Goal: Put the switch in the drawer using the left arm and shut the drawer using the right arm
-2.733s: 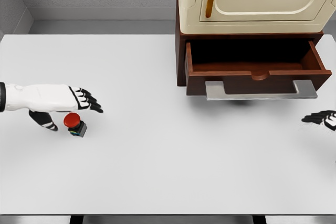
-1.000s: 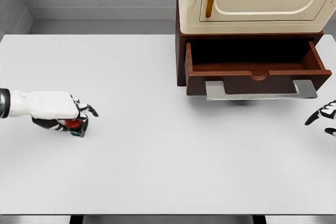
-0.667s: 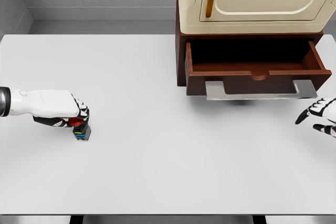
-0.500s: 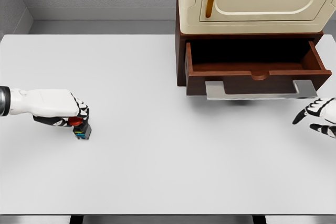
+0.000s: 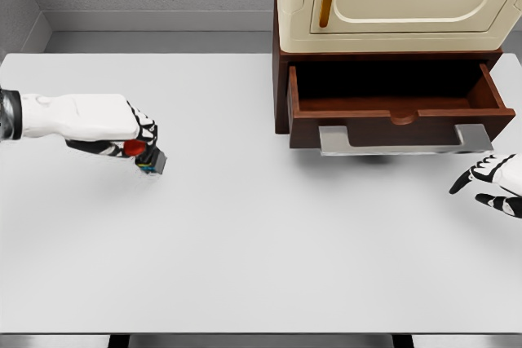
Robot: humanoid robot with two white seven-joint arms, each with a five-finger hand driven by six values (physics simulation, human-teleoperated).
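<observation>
My left hand (image 5: 122,132) gripped the switch (image 5: 147,155) over the table (image 5: 245,242).
Pinched only by its red cap, it risked slipping before the open drawer (image 5: 391,112).

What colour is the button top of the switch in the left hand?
Red, on the small dark-bodied switch in the left hand; head view.

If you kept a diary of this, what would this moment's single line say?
left hand: grips switch, carrying | drawer: open | right hand: open, waiting near handle
</observation>
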